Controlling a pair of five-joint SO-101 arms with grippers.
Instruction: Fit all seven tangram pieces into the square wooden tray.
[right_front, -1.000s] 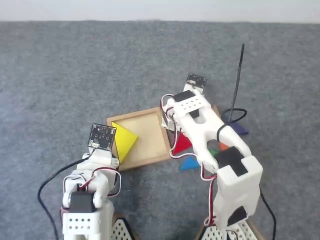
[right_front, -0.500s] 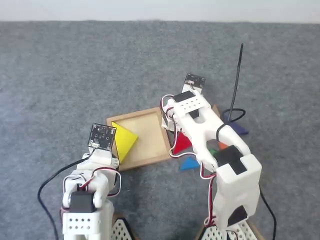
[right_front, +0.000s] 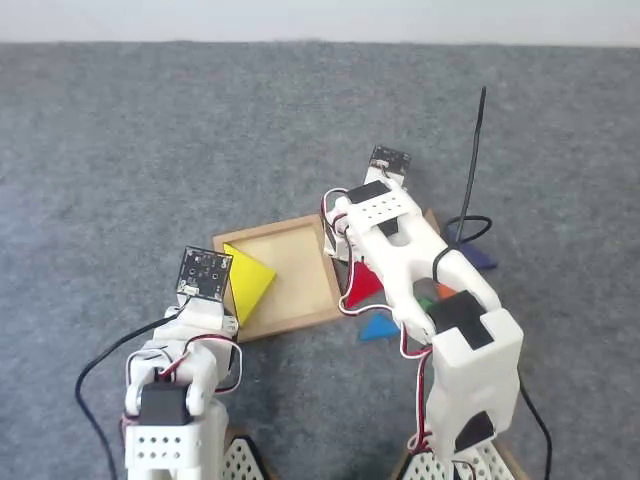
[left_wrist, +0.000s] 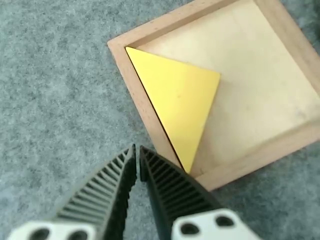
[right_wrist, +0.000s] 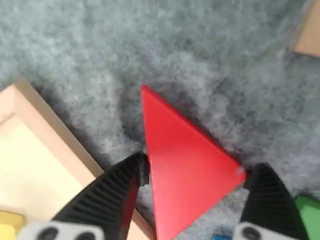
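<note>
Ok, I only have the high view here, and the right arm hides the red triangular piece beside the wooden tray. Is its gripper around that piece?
Observer: Yes. The right gripper is open and straddles the red triangular piece, which lies flat on the grey carpet.
Operator: And the left gripper? I can't see its tips.
Observer: The left gripper is shut on nothing, above the carpet just outside the square wooden tray.
Operator: How does the yellow one sit?
Observer: The yellow triangular piece lies flat in the tray, long edge against one wall, a tip in the corner.
</note>
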